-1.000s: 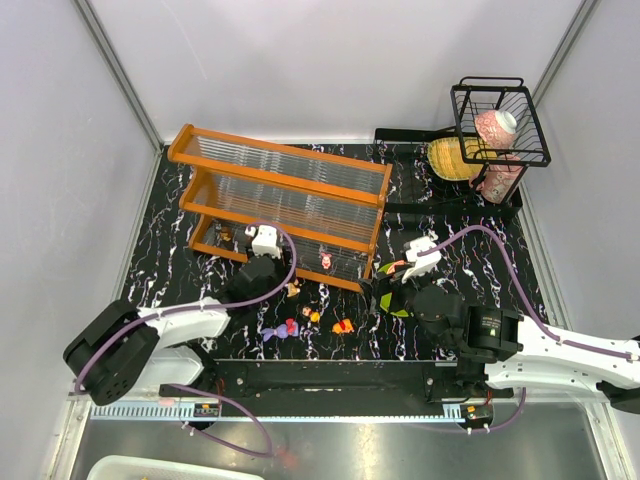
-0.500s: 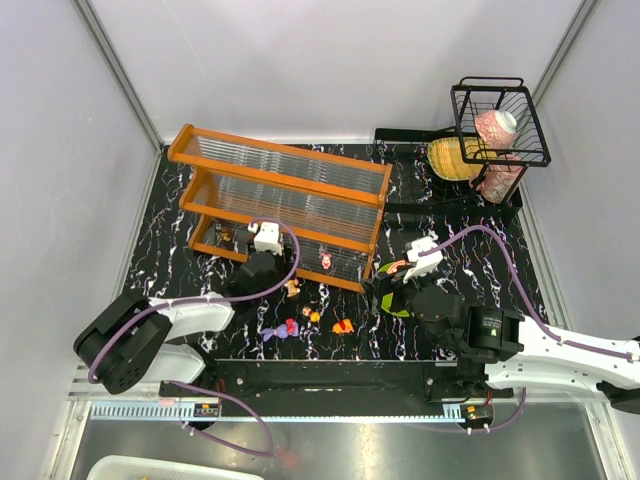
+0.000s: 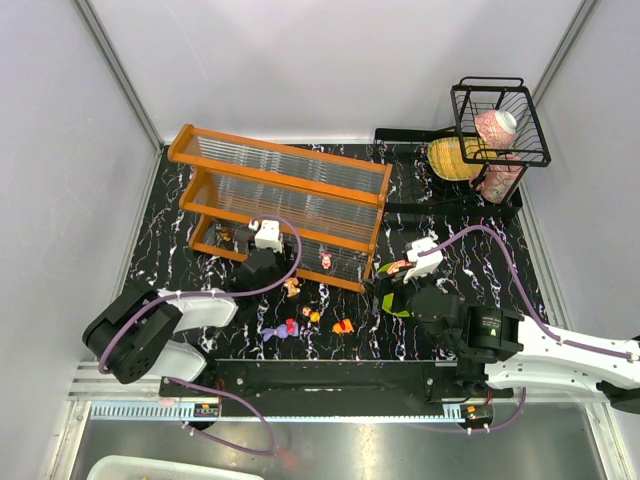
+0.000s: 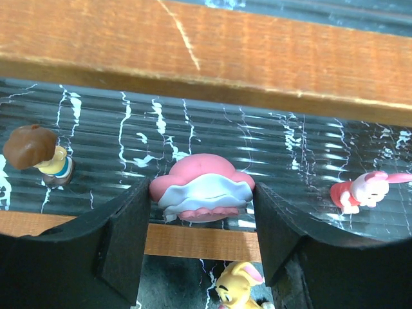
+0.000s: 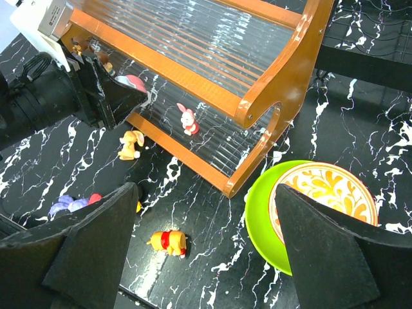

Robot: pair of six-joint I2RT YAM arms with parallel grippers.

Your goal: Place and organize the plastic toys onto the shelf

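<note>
The orange-framed shelf (image 3: pixel 285 195) stands at the back left, and its rail (image 4: pixel 206 51) and end post (image 5: pixel 283 71) show in the wrist views. My left gripper (image 3: pixel 262 255) is shut on a pink and white toy (image 4: pixel 203 193), held over the lower panel's front edge. A brown-haired figurine (image 4: pixel 35 151) and a pink rabbit (image 4: pixel 360 191) stand on that panel. A yellow rabbit (image 5: pixel 132 144), a purple toy (image 3: pixel 280 330), a red toy (image 3: pixel 312 316) and an orange bear (image 5: pixel 168 243) lie on the table. My right gripper (image 5: pixel 206 251) is open and empty above the table.
A green plate (image 5: pixel 257 219) with an orange-patterned bowl (image 5: pixel 325 193) sits under my right gripper's right finger. A black wire basket (image 3: pixel 500 120) holding a pink bowl hangs at the back right, beside a yellow object (image 3: pixel 450 158).
My left arm has pushed a little farther toward the shelf with the pink toy. My right arm has not moved.
</note>
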